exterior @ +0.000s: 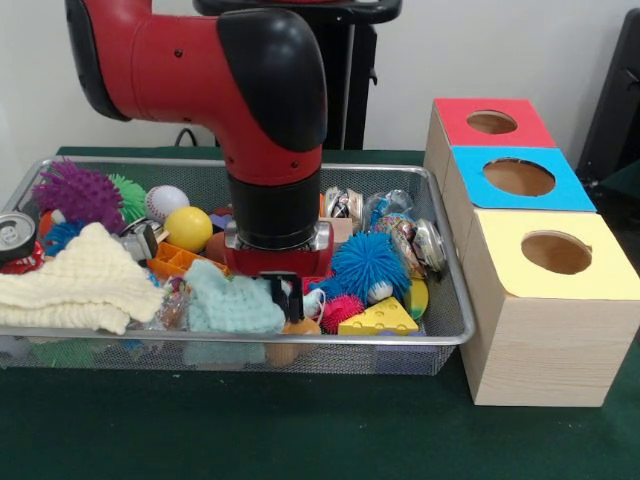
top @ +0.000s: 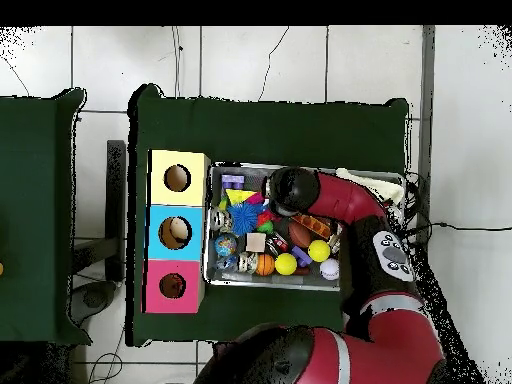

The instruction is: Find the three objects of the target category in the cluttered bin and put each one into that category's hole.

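The wire mesh bin [exterior: 240, 338] is crowded with toys. My gripper [exterior: 287, 290] reaches down into its middle front, between a teal knitted cloth [exterior: 232, 303] and a blue spiky ball [exterior: 369, 265]. A yellow cheese wedge [exterior: 380, 319] and a pink spiky ball [exterior: 341, 310] lie just right of it in the front view. Clutter hides whether it holds anything. To the right in the front view stand three boxes with round holes: red [exterior: 492, 122], blue [exterior: 520, 178] and yellow [exterior: 556, 254]. In the overhead view the arm's black wrist [top: 286, 186] covers the gripper over the bin [top: 265, 285].
Also in the bin are a cream cloth [exterior: 70, 285], a purple spiky ball [exterior: 78, 192], a green spiky ball [exterior: 128, 196], a baseball [exterior: 166, 201], a yellow ball [exterior: 188, 228], a can [exterior: 14, 238] and wrapped items [exterior: 405, 235]. The red arm [exterior: 240, 90] looms over the bin's centre.
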`<act>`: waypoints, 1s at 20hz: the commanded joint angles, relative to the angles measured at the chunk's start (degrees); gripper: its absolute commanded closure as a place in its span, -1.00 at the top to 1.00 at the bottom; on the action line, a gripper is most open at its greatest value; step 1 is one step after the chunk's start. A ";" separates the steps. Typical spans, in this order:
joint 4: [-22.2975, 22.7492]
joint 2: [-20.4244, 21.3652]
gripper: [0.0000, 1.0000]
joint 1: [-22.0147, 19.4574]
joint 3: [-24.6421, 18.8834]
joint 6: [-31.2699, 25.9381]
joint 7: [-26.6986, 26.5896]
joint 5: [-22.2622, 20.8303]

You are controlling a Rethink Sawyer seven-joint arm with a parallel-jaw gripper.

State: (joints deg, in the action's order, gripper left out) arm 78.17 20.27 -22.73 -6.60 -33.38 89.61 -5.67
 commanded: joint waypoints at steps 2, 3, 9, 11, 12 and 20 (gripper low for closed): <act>-3.58 -5.23 -1.00 -4.10 -4.20 -5.69 -8.24 -5.17; -4.04 -5.42 -1.00 -4.47 -4.38 -5.97 -8.76 -5.40; -6.87 -6.55 -1.00 -6.16 -5.59 -8.45 -11.35 -6.76; -6.90 -6.07 -1.00 -6.43 -5.90 -9.39 -11.45 -7.22; -6.96 -5.87 -1.00 -6.57 -6.05 -9.84 -11.52 -7.46; -10.07 -0.24 -1.00 -8.44 -5.89 -20.96 -16.38 -10.56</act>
State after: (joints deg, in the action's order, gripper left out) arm 72.42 18.27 -27.65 -11.49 -45.07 89.59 -9.71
